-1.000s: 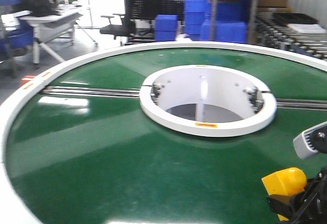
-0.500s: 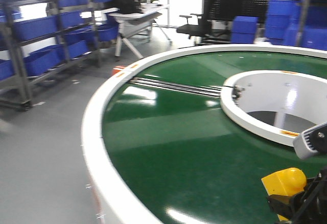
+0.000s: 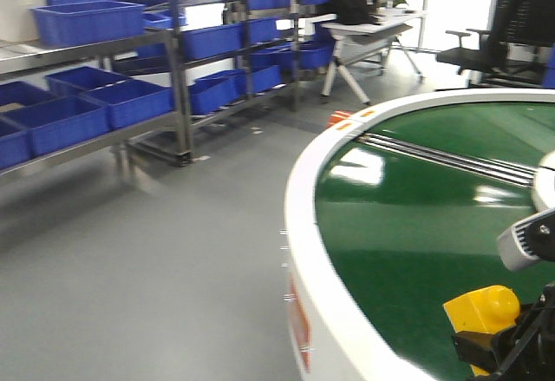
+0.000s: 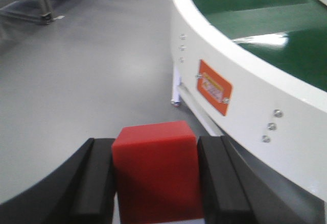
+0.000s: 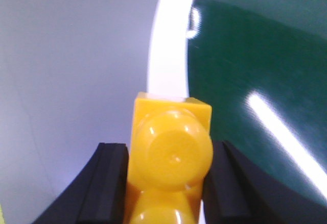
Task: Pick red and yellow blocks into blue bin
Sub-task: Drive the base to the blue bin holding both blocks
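A plain red cube, the red block (image 4: pixel 156 168), sits squeezed between the two black fingers of my left gripper (image 4: pixel 156 152), above grey floor beside the table's white rim. My right gripper (image 5: pixel 166 152) is shut on the yellow block (image 5: pixel 171 147), whose round studs face the camera. In the front view that yellow block (image 3: pixel 481 307) shows at the bottom right in the right gripper (image 3: pixel 499 346), over the table's edge. Several blue crates stand on shelves; I cannot tell whether any of them is the blue bin.
A round green-topped table with a white rim (image 3: pixel 303 225) fills the right side and carries an orange label (image 4: pixel 214 87). A metal rack of blue crates (image 3: pixel 87 21) and a cream tub (image 3: pixel 17 12) stand left. Grey floor (image 3: pixel 173 251) lies between. Desk (image 3: pixel 373 25) and office chair (image 3: pixel 486 47) stand behind.
The front view has swung left: the table's white centre ring has nearly left the frame and the shelving rack and floor have come in. The yellow block stays in the right gripper.
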{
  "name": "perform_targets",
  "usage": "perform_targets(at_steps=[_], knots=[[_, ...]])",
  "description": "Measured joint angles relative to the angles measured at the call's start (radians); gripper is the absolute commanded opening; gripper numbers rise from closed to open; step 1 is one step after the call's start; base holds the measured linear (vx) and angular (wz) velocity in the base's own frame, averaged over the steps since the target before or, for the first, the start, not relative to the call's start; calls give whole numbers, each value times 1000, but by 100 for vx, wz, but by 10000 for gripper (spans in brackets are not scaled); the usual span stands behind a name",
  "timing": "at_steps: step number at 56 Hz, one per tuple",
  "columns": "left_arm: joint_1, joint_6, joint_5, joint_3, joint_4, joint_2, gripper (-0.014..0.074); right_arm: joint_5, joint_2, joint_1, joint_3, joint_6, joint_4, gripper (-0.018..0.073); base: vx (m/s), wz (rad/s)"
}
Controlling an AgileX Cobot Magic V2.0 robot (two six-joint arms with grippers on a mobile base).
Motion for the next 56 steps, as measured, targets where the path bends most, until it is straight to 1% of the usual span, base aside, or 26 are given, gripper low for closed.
perform_targets(at_steps=[56], knots=[[0,0,0,0,0,0,224,0,0,0,0,0,0,307,5,40]])
